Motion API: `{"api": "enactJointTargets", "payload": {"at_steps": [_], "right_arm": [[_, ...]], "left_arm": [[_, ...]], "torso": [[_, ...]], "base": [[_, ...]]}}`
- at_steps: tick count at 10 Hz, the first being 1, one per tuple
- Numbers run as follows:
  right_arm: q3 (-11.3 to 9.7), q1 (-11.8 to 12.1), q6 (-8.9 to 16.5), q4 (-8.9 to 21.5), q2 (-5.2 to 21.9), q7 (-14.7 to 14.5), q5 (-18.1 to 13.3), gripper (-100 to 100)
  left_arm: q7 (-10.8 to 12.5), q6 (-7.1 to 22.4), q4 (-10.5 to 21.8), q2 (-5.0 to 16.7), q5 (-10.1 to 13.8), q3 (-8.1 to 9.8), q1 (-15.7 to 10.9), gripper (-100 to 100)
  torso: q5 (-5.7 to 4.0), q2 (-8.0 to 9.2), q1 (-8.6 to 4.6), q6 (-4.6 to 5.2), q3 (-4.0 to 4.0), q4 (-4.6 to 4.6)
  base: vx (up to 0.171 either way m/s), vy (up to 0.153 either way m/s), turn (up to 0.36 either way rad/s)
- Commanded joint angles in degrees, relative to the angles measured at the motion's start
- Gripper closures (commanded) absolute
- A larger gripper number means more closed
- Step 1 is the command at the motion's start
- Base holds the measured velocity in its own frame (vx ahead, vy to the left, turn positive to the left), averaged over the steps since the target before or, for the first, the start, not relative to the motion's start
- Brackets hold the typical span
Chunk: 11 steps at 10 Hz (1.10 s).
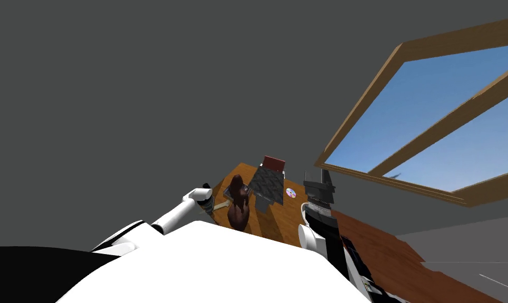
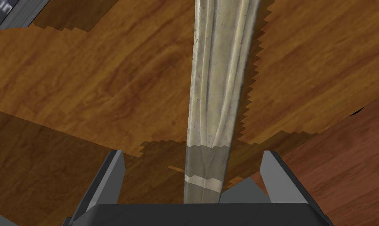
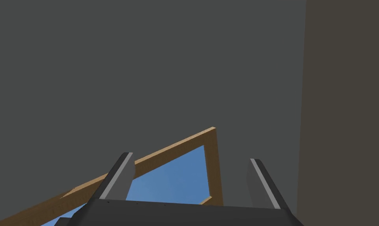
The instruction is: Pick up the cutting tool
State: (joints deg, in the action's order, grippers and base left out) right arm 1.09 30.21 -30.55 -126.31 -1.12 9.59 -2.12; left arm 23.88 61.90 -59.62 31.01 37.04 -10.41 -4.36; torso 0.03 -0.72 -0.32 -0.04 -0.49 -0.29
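Observation:
The cutting tool (image 2: 218, 78) is a long, pale, bone-coloured piece with grooves along it, lying flat on a wooden table (image 2: 86, 86). My left gripper (image 2: 192, 172) hangs just over its near end, open, with one finger on each side and a gap to both. In the head view the left gripper (image 1: 207, 200) is at the table's near left corner, and a pale bit of the tool (image 1: 222, 204) lies beside it. My right gripper (image 1: 319, 183) is raised beside the table, its fingers (image 3: 119, 174) open and holding nothing.
On the table stand a dark brown figurine (image 1: 238, 208), a grey patterned slab (image 1: 267, 185), a red book (image 1: 274, 162) and a shiny disc (image 1: 291, 193). The table's edge runs close to the tool's near end, with reddish floor (image 2: 341, 164) beyond.

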Motion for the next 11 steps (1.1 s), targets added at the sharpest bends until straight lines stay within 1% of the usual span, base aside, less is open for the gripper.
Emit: {"api": "enactJointTargets", "payload": {"at_steps": [1,2,3,4,5,6,10,11], "right_arm": [[0.00,0.00,0.00,0.00,0.00,0.00,0.00,0],[0.01,-0.02,0.00,0.00,0.02,0.00,0.00,0],[0.03,-0.01,0.01,0.01,0.02,0.00,0.00,0],[0.02,-0.02,0.01,0.01,0.02,0.00,0.00,0],[0.02,-0.02,0.01,0.01,0.02,0.00,0.00,0],[0.01,-0.02,0.01,0.01,0.02,0.00,0.00,0],[0.01,-0.02,0.01,0.01,0.02,0.00,0.00,0],[0.01,-0.02,0.01,0.01,0.02,0.00,0.00,0]], "left_arm": [[-2.86,-0.02,-0.29,0.28,0.32,0.05,0.33,-100],[-4.49,-0.27,-2.81,2.13,1.88,0.21,3.17,-100],[-6.26,-0.27,-2.81,2.13,1.88,0.21,3.31,-100],[-7.65,-0.27,-2.81,2.13,1.88,0.21,3.31,-100],[-6.56,-0.28,-2.66,2.07,1.82,0.21,3.16,-100],[-6.88,-0.25,-2.75,2.09,1.83,0.22,3.18,100],[-6.86,-0.27,-2.77,2.09,1.83,0.22,3.14,100],[-6.86,-0.27,-2.77,2.09,1.83,0.22,3.15,0]], "torso": [[0.00,0.00,0.00,0.00,0.00,0.00],[0.16,0.07,0.13,0.02,0.22,0.09],[0.23,-0.49,-0.36,-0.09,0.66,0.15],[0.26,-1.33,-1.23,-0.02,0.99,0.18],[0.25,-1.96,-2.07,0.01,1.10,0.16],[0.20,-2.14,-2.33,0.01,1.02,0.10],[0.22,-2.22,-2.31,-0.01,0.95,0.06],[0.22,-2.23,-2.31,0.00,0.95,0.06]], "base": [[0.016,-0.062,0.001],[0.016,-0.057,0.297],[0.036,-0.080,0.231],[0.030,-0.071,0.027],[0.004,-0.017,0.002],[0.000,0.000,0.000],[0.000,0.000,0.000],[0.000,0.000,0.000]]}}
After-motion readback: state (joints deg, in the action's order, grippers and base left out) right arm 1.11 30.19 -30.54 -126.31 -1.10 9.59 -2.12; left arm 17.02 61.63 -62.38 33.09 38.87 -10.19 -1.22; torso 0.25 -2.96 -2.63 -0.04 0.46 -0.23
